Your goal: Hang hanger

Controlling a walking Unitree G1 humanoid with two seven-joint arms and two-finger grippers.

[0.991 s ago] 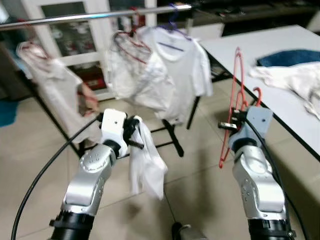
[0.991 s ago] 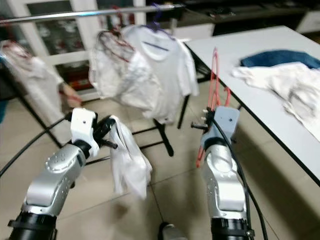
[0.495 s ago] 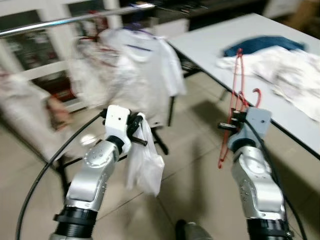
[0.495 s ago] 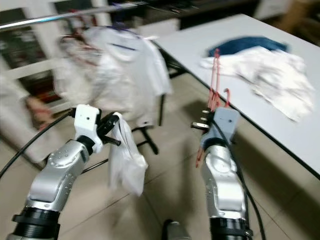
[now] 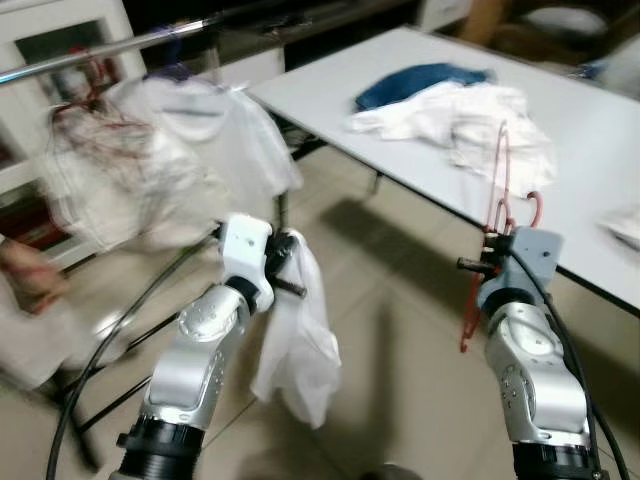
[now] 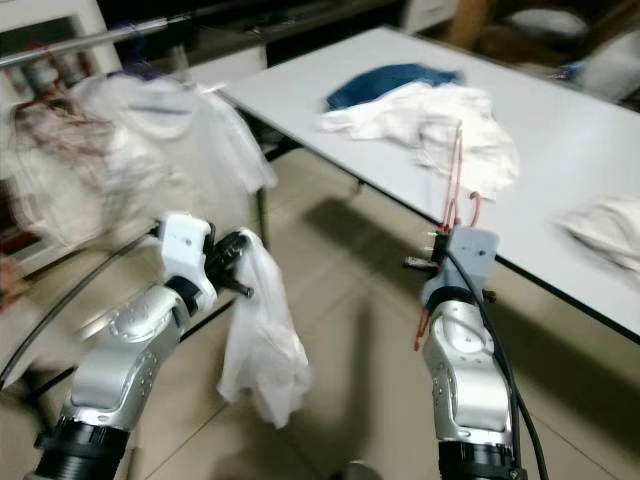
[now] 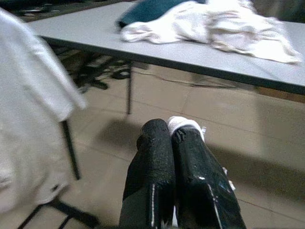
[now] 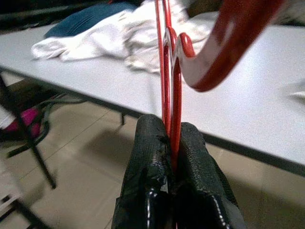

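The hanger is clamped in the right hand, a cloth in the left hand; swinging could snag the desk.

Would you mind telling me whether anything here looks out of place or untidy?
Yes: white clothes and a dark blue garment lie crumpled in a heap on the white table rather than hanging. The left gripper holds a limp white cloth off any hanger, while the right gripper clamps a bare red wire hanger.
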